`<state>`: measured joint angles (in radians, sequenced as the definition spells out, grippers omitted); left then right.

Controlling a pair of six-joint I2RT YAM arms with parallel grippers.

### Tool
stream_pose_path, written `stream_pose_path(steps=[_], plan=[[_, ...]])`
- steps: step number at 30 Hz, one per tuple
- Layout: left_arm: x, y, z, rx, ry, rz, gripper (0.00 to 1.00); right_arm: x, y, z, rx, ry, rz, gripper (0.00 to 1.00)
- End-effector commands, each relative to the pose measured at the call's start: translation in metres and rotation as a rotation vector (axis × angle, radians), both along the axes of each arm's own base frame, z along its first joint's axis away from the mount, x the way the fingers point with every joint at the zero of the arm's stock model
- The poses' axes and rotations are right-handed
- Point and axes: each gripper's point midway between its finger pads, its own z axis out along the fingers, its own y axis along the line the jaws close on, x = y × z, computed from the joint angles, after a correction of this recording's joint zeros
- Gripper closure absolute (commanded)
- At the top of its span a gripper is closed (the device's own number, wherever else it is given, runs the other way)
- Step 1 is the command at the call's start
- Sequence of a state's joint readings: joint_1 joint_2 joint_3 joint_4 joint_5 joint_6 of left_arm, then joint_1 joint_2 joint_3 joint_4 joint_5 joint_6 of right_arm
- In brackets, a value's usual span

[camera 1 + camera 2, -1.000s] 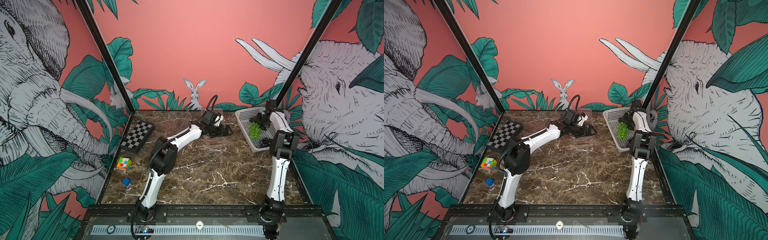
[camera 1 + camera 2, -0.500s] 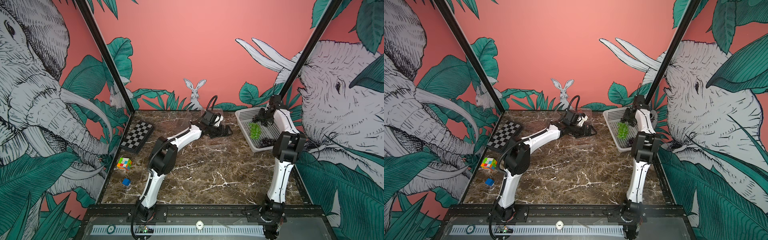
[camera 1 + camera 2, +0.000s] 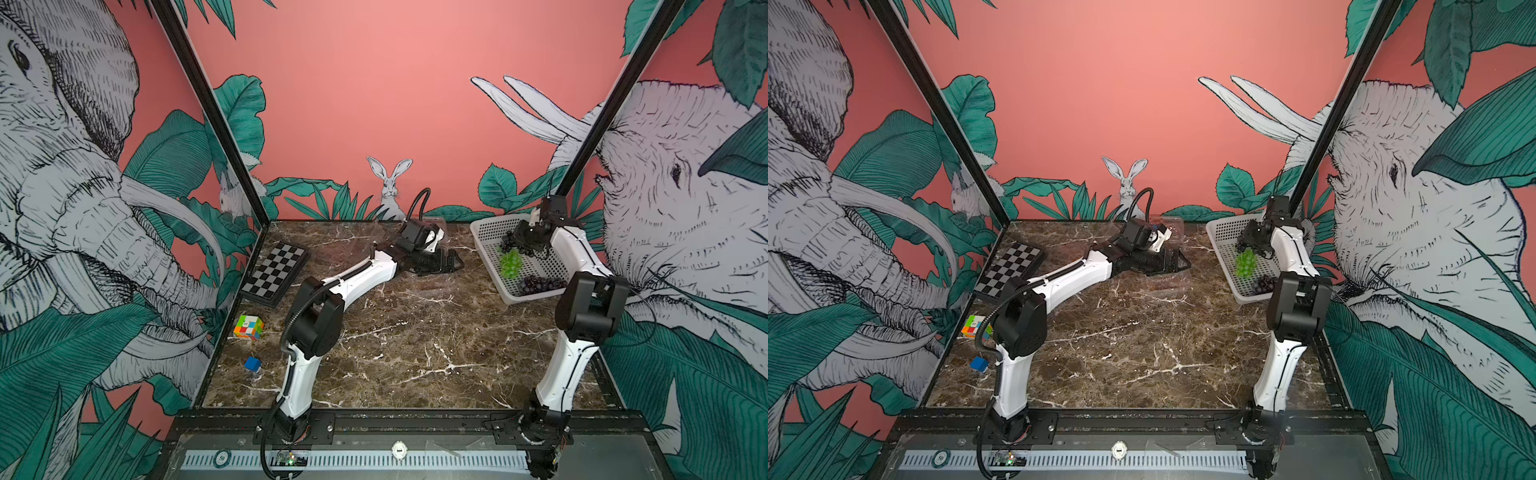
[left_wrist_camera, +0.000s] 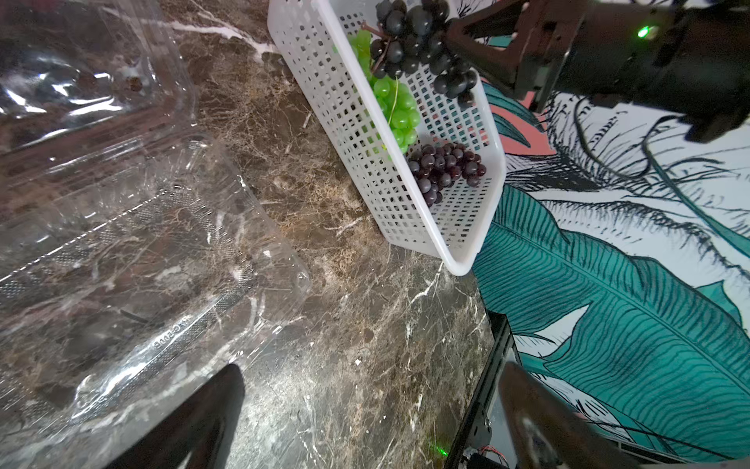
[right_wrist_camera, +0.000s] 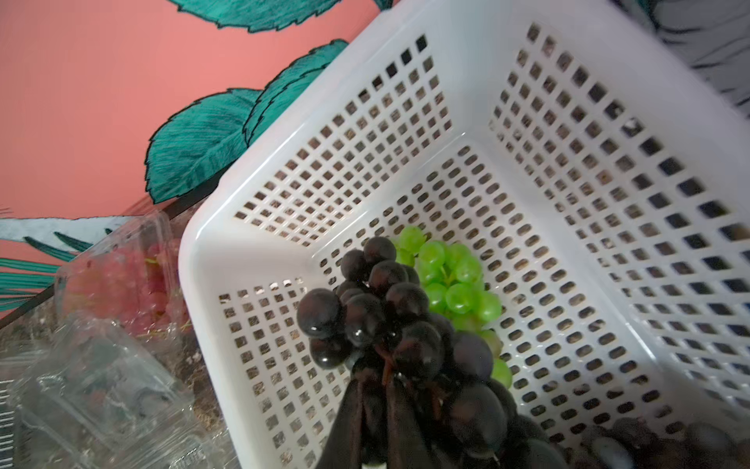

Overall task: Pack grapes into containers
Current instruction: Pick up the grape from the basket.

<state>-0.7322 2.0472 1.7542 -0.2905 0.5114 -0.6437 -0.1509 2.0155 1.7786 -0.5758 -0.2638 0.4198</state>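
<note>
My right gripper point(image 5: 375, 377) is shut on the stem of a dark purple-black bunch of grapes point(image 5: 385, 316), which hangs just above the white basket point(image 5: 568, 203). In both top views this held bunch point(image 3: 508, 242) point(image 3: 1241, 246) is over the basket's far end. A green bunch point(image 3: 510, 264) and another dark bunch point(image 3: 540, 284) lie in the basket. An open clear container point(image 4: 121, 264) lies empty on the table beside my open left gripper point(image 4: 373, 377) point(image 3: 451, 262). Another container point(image 5: 121, 276), at the back wall, holds red grapes.
The white basket point(image 3: 490, 226) stands at the back right against the side wall. A folded chessboard point(image 3: 276, 268), a colour puzzle cube point(image 3: 248, 327) and a small blue cube point(image 3: 252, 363) lie along the left edge.
My right gripper has closed further on the dark bunch's stem, and that arm's elbow has swung down and to the right in the top views. The left arm has moved slightly.
</note>
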Motion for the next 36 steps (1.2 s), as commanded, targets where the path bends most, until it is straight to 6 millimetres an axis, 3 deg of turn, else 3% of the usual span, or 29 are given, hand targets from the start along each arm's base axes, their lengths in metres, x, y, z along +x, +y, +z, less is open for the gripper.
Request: stream_pose_path(steps=[1, 9, 23, 30, 33, 36], plan=[[-0.005, 0.008, 0.025, -0.03, -0.048, 0.004, 0.01, 0.004, 0.013, 0.015, 0.07, -0.103, 0.001, 0.9], [-0.008, 0.01, 0.02, -0.022, -0.04, 0.005, 0.01, -0.01, 0.024, 0.028, 0.151, -0.175, 0.012, 0.9], [-0.002, 0.007, 0.028, -0.028, -0.05, 0.008, 0.0, -0.031, 0.033, 0.063, 0.225, -0.25, 0.031, 0.9], [0.004, 0.018, 0.03, -0.022, -0.052, 0.025, 0.01, -0.054, 0.043, 0.077, 0.249, -0.269, 0.058, 0.9], [0.018, 0.034, 0.032, -0.029, -0.051, 0.063, 0.0, -0.062, 0.05, 0.076, 0.277, -0.263, 0.07, 0.9], [0.022, 0.043, 0.035, -0.039, -0.053, 0.082, 0.01, -0.074, 0.058, 0.092, 0.284, -0.288, 0.092, 0.9]])
